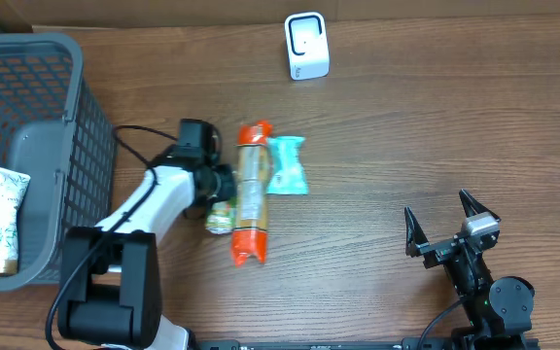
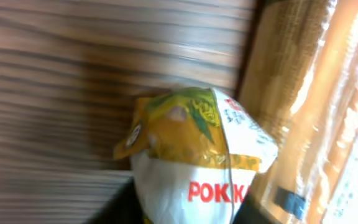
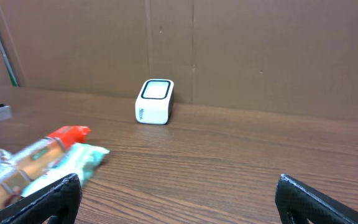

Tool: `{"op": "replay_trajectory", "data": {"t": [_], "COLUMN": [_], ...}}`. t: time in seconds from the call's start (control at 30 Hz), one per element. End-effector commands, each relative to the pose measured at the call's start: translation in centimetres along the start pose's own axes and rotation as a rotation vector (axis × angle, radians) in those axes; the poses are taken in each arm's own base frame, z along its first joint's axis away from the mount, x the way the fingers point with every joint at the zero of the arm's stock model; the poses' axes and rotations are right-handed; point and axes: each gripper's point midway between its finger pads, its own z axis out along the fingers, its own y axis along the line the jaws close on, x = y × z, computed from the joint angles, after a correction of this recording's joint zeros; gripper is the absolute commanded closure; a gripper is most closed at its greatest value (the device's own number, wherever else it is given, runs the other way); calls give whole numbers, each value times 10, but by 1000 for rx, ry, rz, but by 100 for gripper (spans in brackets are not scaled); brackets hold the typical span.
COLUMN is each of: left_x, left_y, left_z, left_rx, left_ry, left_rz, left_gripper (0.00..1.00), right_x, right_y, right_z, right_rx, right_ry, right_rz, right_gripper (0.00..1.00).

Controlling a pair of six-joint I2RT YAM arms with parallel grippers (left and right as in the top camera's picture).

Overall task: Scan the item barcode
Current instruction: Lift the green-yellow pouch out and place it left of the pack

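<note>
One Pokka packet, yellow and white, is laid on the wooden table (image 1: 406,126) at lower centre-left of the overhead view, just beside a long orange-ended packet (image 1: 250,194). The left gripper (image 1: 221,187) is set directly over it; whether its jaws are pinching cannot be told. A teal sachet (image 1: 287,165) is laid beside the packet. A white scanner (image 1: 306,46) is stood at top centre. The right gripper (image 1: 437,209) is spread wide at lower right. A grey basket (image 1: 27,68) containing a tube (image 1: 6,219) is placed at far left.

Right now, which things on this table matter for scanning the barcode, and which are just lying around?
For the job:
Pokka packet, close in front of the left arm
white scanner

Lying about:
orange packet
teal packet
grey basket
tube inside it
</note>
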Motion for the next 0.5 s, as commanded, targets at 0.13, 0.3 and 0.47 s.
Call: {"op": "replay_trajectory", "data": {"t": [0.13, 0.3, 0.47], "left_x": [-9, -61, -116], "left_y": [-34, -34, -14], "left_z": [-23, -103, -244], "left_rx": [91, 62, -61], "left_ry": [46, -22, -252], "left_rz": [5, 47, 76], "left_gripper": [31, 20, 6], "right_x": [2, 2, 2], "right_y": [-1, -1, -1], "right_z": [0, 0, 0], "right_rx": [5, 5, 5], "right_ry": [-2, -2, -2], "right_rz": [-2, -2, -2], "right_gripper": [0, 0, 0]}}
